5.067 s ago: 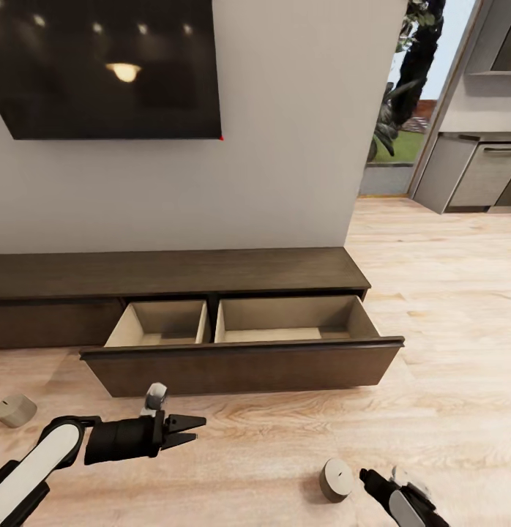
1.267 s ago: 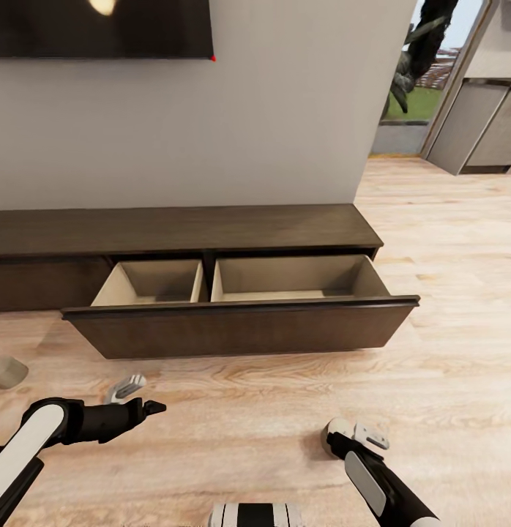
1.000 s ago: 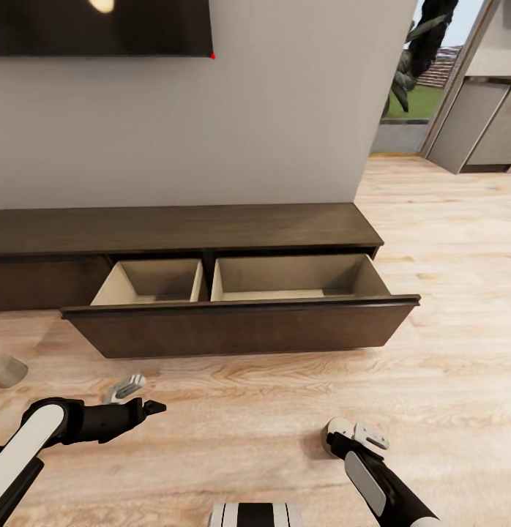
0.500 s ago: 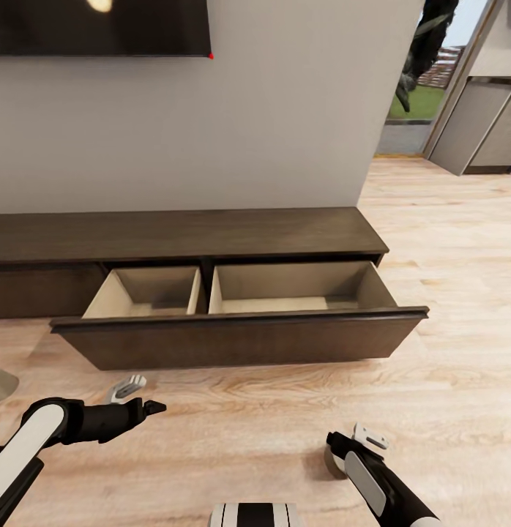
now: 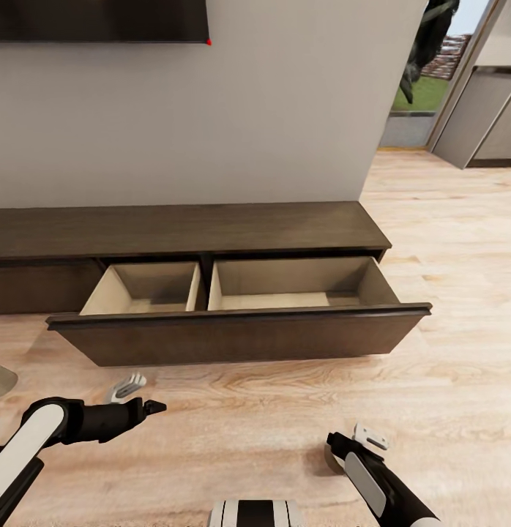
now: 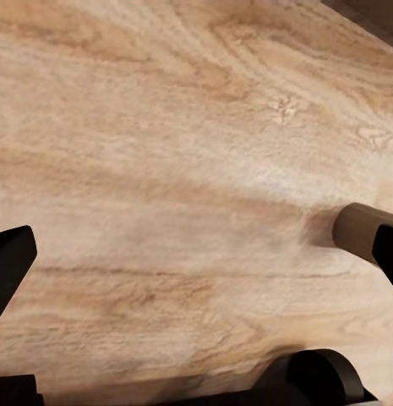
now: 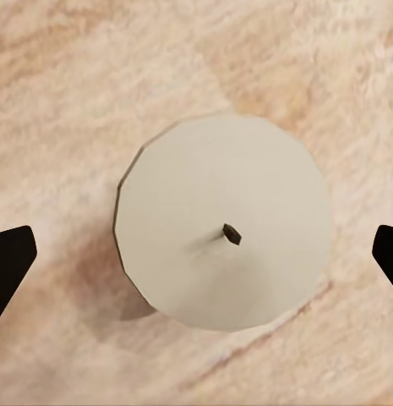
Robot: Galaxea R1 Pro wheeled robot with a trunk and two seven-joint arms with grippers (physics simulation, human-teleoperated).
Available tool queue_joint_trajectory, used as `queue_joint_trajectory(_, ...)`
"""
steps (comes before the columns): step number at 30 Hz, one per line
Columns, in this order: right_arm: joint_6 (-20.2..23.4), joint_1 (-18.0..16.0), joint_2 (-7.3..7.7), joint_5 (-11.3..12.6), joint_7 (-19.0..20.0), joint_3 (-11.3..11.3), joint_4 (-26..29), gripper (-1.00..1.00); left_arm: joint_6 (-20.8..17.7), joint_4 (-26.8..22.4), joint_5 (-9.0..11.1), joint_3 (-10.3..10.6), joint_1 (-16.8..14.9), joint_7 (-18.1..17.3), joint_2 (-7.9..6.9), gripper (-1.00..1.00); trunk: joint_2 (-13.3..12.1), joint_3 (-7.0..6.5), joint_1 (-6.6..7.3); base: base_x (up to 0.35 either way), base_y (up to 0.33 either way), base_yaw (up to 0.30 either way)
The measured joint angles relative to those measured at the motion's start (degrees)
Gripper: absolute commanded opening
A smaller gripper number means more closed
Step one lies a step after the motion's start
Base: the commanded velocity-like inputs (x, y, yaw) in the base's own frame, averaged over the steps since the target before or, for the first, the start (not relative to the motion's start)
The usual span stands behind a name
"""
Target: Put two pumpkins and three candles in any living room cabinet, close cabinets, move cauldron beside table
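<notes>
Since five seconds back my head camera has dropped and closed in, so the cabinet [image 5: 211,230] sits higher and bigger in frame; the right gripper [image 5: 337,448] has come down over the candle [image 7: 223,244] that stood bare on the floor [image 5: 446,351] before. Right wrist view looks straight down on that candle, wick up, centred between the fingers [image 7: 10,258], which are spread wide on both sides and not touching it. In the head view the candle is mostly hidden behind the gripper. Left gripper [image 5: 149,405] hovers over bare floor, fingers [image 6: 12,262] also spread, nothing between them; its wrist view catches the side of a candle at the frame edge. A second candle [image 5: 1,379] lies at the far left, partly cut off. Cabinet drawer [image 5: 241,335] is pulled out, both beige compartments visible, no items in the parts I can see.
</notes>
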State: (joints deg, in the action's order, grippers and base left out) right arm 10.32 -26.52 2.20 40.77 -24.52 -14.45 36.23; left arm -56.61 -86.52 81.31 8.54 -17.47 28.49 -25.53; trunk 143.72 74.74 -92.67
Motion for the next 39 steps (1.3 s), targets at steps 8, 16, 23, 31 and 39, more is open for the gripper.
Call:
queue_joint_trajectory(8, -0.3, 0.0, 0.00, 0.0, 0.2, 0.0, -0.1, 1.00, 0.0, 0.0, 0.0, 0.0, 0.0, 0.0, 0.00, 1.00, 0.1, 0.89, -0.10, 0.000, 0.000, 0.000)
queue_joint_trajectory(16, -2.2, 0.0, 0.00, 0.1, 0.3, 0.0, -0.2, 1.00, 0.0, 0.0, 0.0, 0.0, 0.0, 0.0, 0.00, 1.00, 0.1, 2.22, -0.25, 0.000, 0.000, 0.000)
queue_joint_trajectory(23, -2.3, 0.0, 0.00, 0.0, 0.3, 0.0, -0.2, 1.00, 0.0, 0.0, 0.0, 0.0, 0.0, 0.0, 0.00, 1.00, 0.1, 2.22, -0.25, 0.000, 0.000, 0.000)
queue_joint_trajectory(31, -2.3, 0.0, 0.00, 0.0, 0.3, 0.0, -0.2, 1.00, 0.0, 0.0, 0.0, 0.0, 0.0, 0.0, 0.00, 1.00, 0.1, 2.22, -0.23, 0.080, 0.000, 0.000)
queue_joint_trajectory(39, -2.3, 0.0, 0.00, 0.0, 0.3, -0.1, -0.2, 1.00, 0.0, 0.0, 0.0, 0.1, 0.0, 0.0, 0.00, 1.00, 0.1, 2.22, -0.25, 0.052, 0.000, 0.000)
